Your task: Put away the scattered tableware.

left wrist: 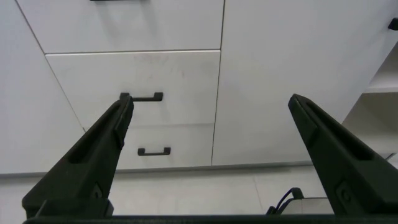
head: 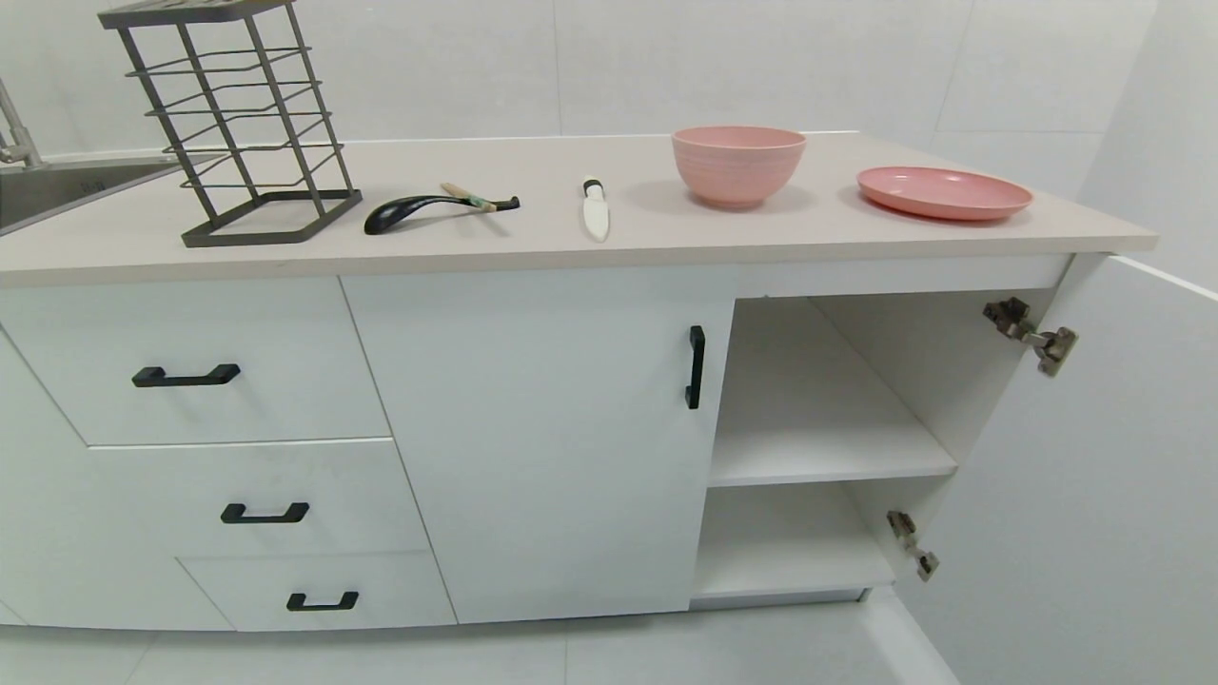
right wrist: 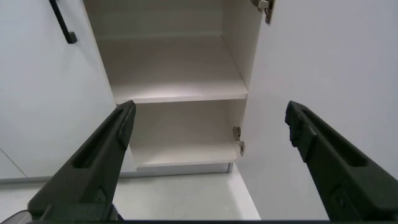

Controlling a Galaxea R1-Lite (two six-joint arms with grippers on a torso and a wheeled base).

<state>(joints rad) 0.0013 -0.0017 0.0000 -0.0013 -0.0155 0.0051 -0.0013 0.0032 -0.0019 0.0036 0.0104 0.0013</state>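
The left gripper (left wrist: 209,101) is hanging low in front of the drawers (left wrist: 134,87). Its two fingers are spread wide and are holding nothing. The right gripper (right wrist: 209,107) is pointing at the open cupboard (right wrist: 174,68). Its fingers are spread wide too, with nothing between them.

All the tableware is sitting up on the counter (head: 571,249). The pink plate (head: 944,192) is lying at the far right, and the pink bowl (head: 738,164) is standing just left of it. The white knife (head: 596,211) is lying in the middle. The black spoon (head: 419,210) is lying further left, near the wire rack (head: 238,124), and a small wooden stick (head: 468,197) is touching its handle.

Some things could go wrong. The plate is thin and flat, so the fingers may be sliding off it. The bowl is round and smooth, so a pinch on its rim could be tipping it. The knife is lying close to the near edge, so a small bump could be pushing it to the floor. Picking up the spoon could be dragging the stick along. The cupboard door (head: 1094,476) is standing wide open on the right, so the right arm could be bumping it.
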